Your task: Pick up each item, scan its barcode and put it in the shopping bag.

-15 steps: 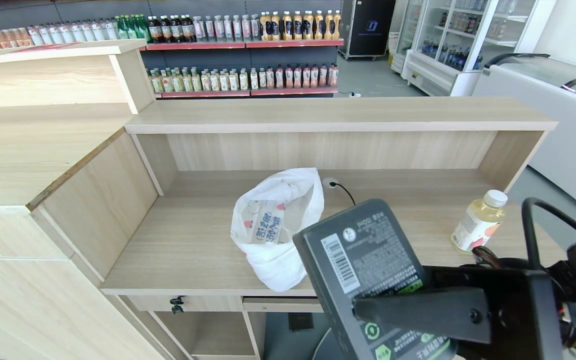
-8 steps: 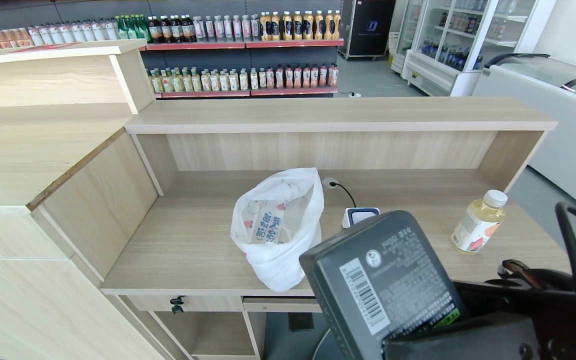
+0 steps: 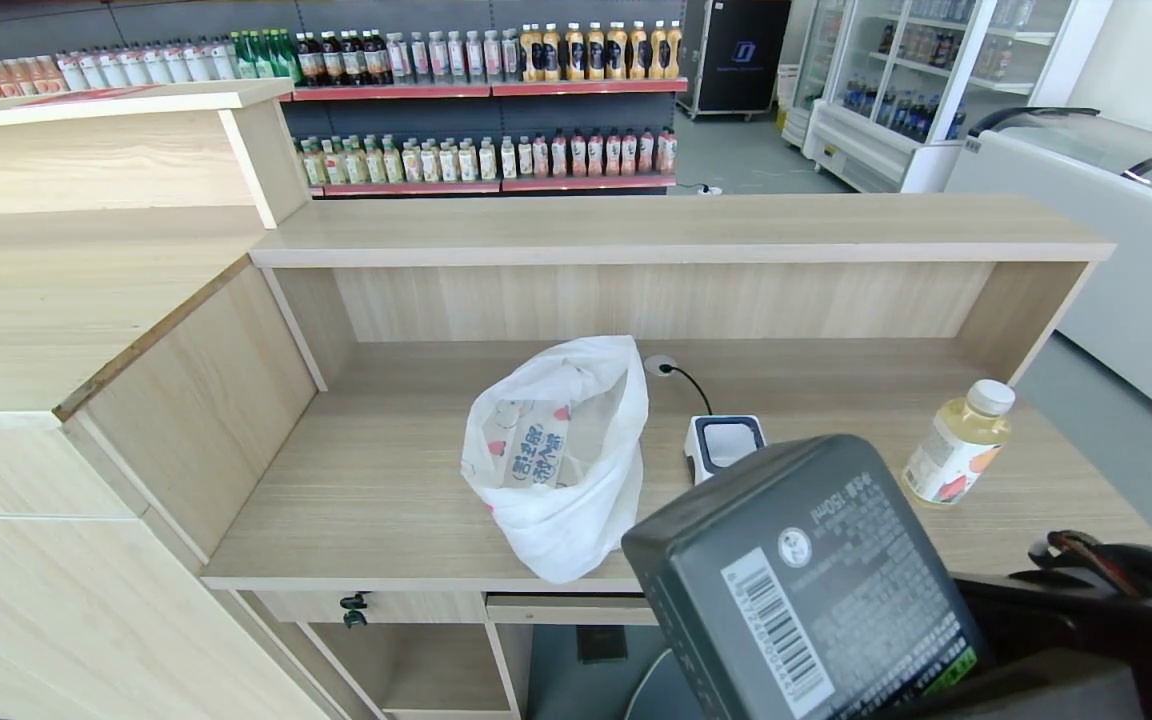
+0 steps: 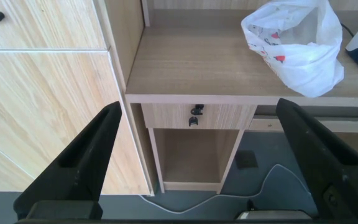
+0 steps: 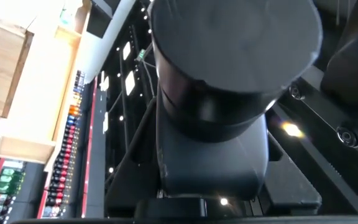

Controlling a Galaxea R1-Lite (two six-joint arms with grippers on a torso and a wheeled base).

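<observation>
Dark box [image 3: 816,560] low in the right of the head view, gripped tight by right gripper [image 3: 986,660], with barcode [image 3: 778,630] up toward the camera (away from the scanner [image 3: 724,443]). Looks like the scan step. Next: turn barcode to face scanner mid-frame, just right of shopping bag [image 3: 556,460].

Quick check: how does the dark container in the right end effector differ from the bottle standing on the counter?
The dark container is opaque, dark grey and blocky; the bottle is slim, pale yellow, white-capped. The container hangs tilted off the counter, barcode facing the head camera; the bottle stands upright on it. Both carry printed labels.
</observation>
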